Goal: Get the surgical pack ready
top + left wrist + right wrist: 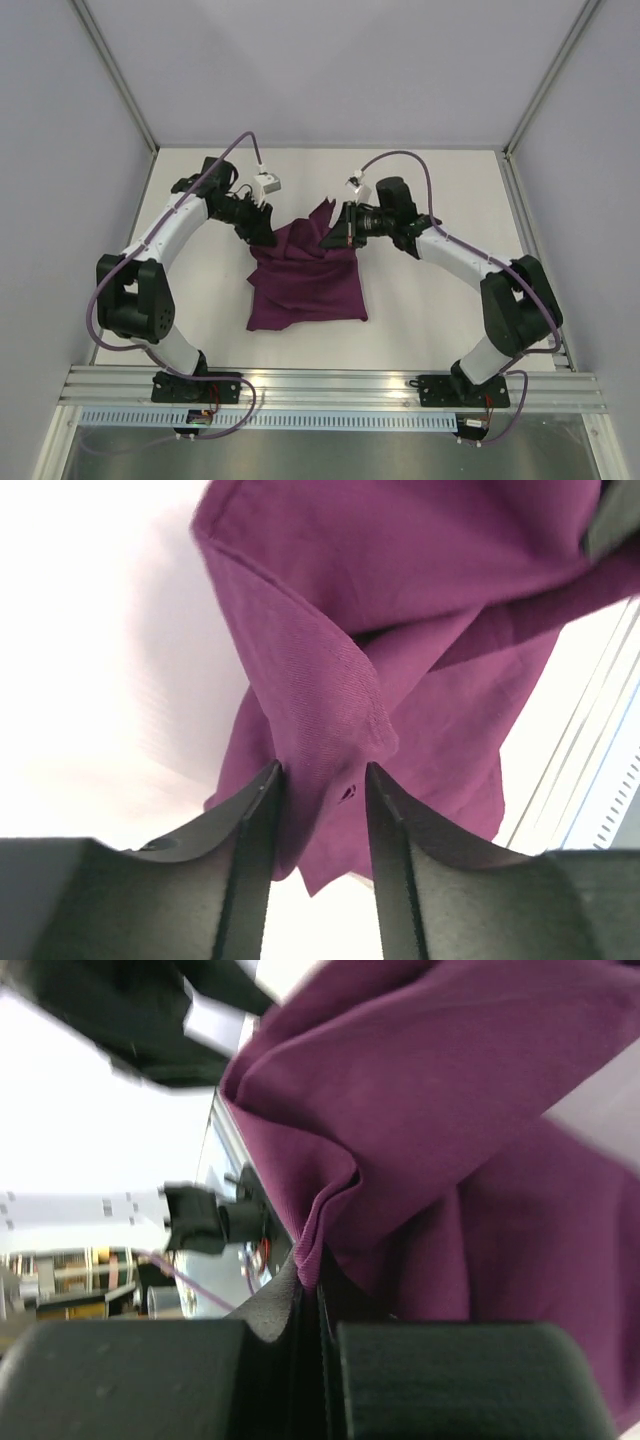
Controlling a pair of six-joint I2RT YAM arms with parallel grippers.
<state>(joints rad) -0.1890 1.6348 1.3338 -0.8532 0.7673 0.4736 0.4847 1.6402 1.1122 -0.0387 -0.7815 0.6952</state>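
Top external
A: Where is the cloth?
B: The cloth lies rumpled at the middle of the table, with its far edge drawn up off the table into a peak. I see no tray, instruments or gauze.
A: And the arms?
B: Both reach over the table's middle. The left gripper is at the left end of the raised edge and the right gripper is at the right end.

Left wrist
A: Is the left one holding anything?
B: No. Its fingers stand apart. A hanging fold of cloth runs down between them and neither clamps it. Whether the fold brushes one finger, I cannot tell. Bare white table shows behind.

Right wrist
A: And the right?
B: It is pressed together on a thin ridge of cloth, and the fabric fans out from that pinch. The raised edge hangs from this gripper.

A: Which step is this, then?
B: I judge it to be laying out the cloth, early in the task, since nothing sits on it yet.
A: What does the next move call for?
B: The sheet has to end up flat on the table's middle. With only one end held, a pull would likely drag it sideways and bunch it. So either the left gripper takes a fresh hold on a corner, or the right lowers its end gently.
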